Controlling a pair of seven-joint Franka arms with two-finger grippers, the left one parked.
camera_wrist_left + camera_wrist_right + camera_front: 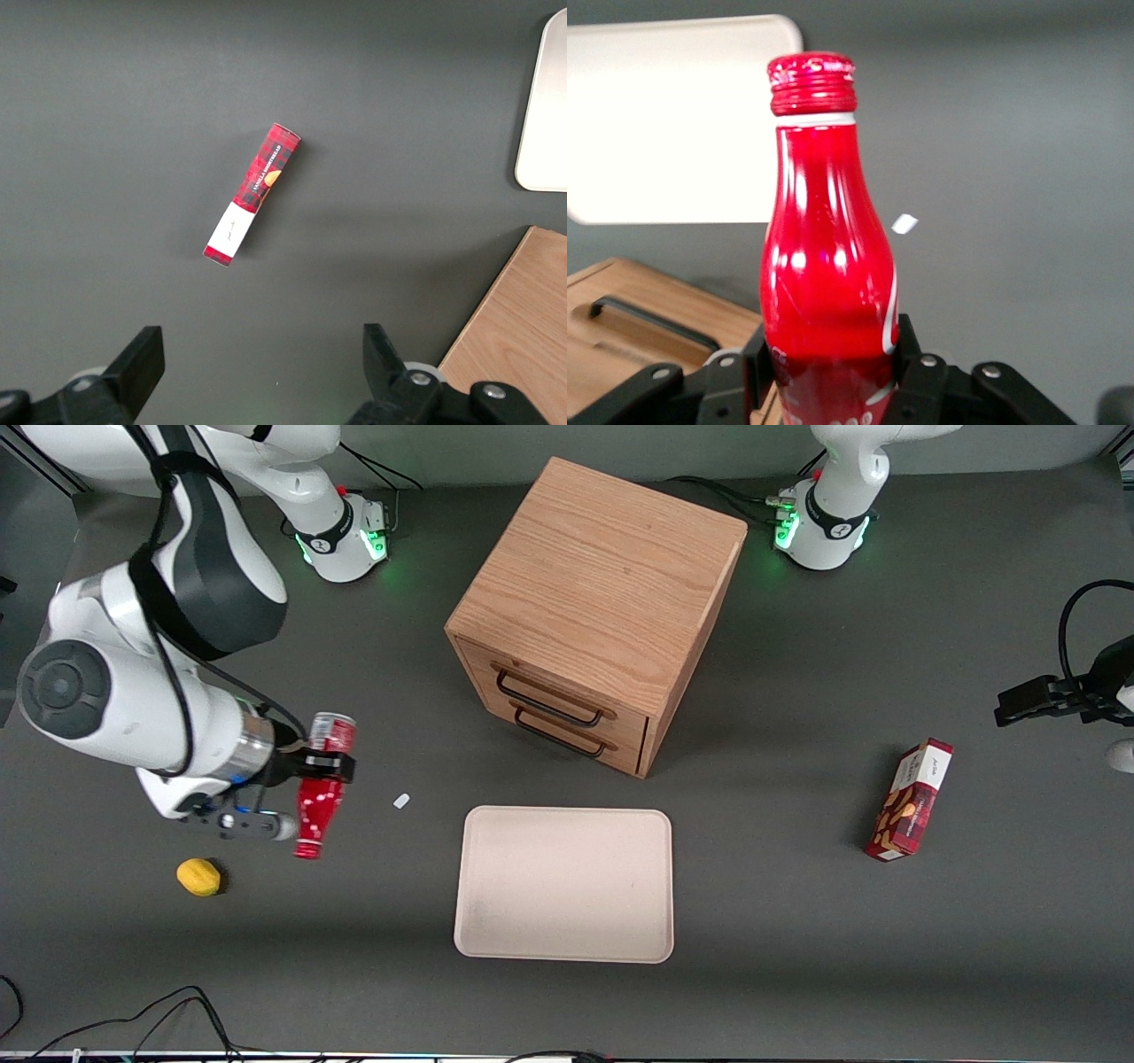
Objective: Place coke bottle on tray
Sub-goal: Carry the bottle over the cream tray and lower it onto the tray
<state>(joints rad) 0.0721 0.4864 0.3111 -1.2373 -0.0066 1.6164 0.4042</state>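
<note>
Glossy coke bottle [827,266], matt tray [564,886].

Honestly nothing readable here: the coke bottle [827,266] in the gripper [317,766] shows only white swirls, and the snack box [912,801] print is too tiny.

coke bottle [319,802] red, white markings | tray [564,884] pale beige | gripper [321,765] black

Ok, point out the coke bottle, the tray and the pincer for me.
coke bottle [828,266], right wrist view, red body.
tray [564,886], front view, bare floor.
pincer [321,767], front view, black fingers shut on the bottle.
</note>
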